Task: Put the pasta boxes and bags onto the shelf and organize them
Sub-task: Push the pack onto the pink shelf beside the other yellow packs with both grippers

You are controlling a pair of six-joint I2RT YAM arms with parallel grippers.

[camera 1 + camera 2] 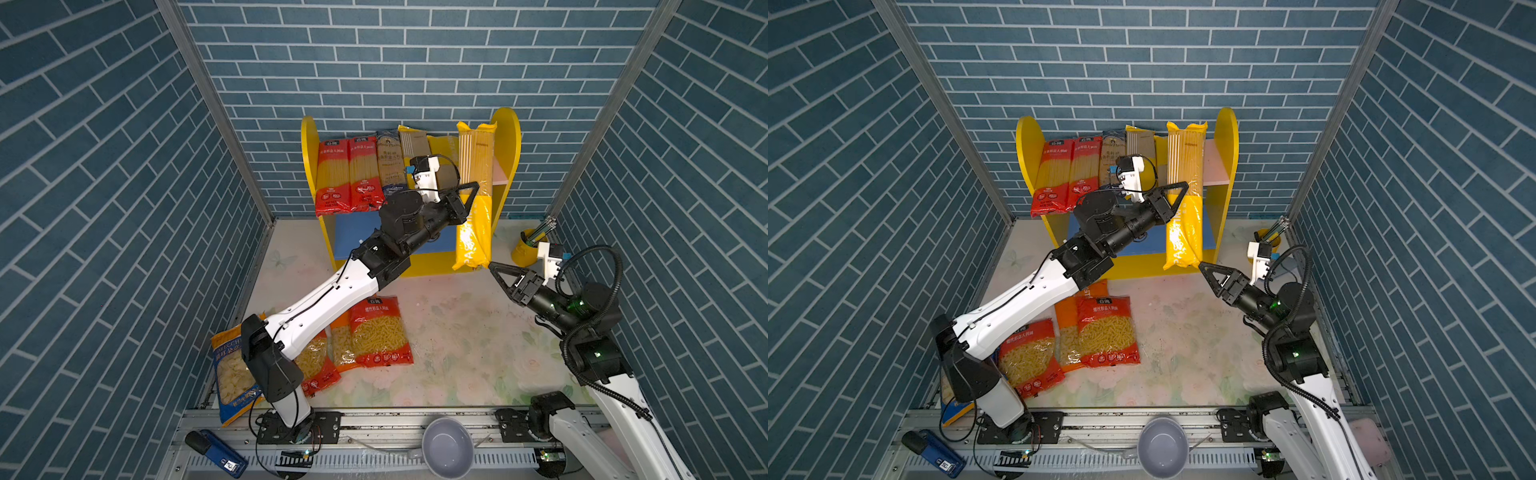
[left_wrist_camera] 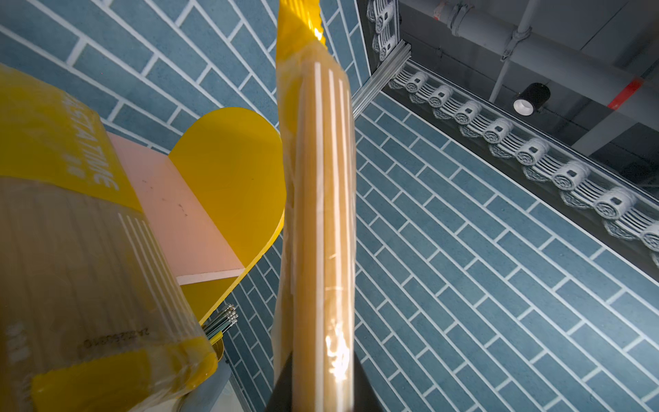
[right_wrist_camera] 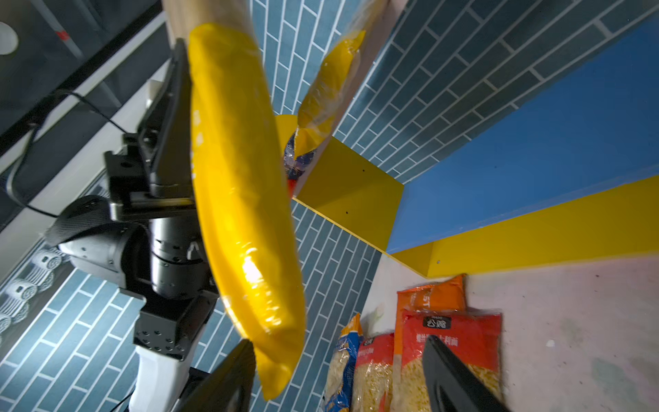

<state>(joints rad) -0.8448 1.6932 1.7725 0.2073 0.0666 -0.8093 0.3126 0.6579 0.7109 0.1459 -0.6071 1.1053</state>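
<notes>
While upright, yellow spaghetti pack (image 1: 475, 183) between left jaws.

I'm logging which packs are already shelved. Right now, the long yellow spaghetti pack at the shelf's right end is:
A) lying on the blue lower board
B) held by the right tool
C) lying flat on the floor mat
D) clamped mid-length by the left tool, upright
D: the left tool is shut on the yellow spaghetti pack, upright; the right tool is open just below it.

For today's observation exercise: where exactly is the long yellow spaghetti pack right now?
In both top views the yellow spaghetti pack stands upright at the shelf's right end, clamped mid-length by the left claw; the open right claw sits just below its bottom end.
</notes>
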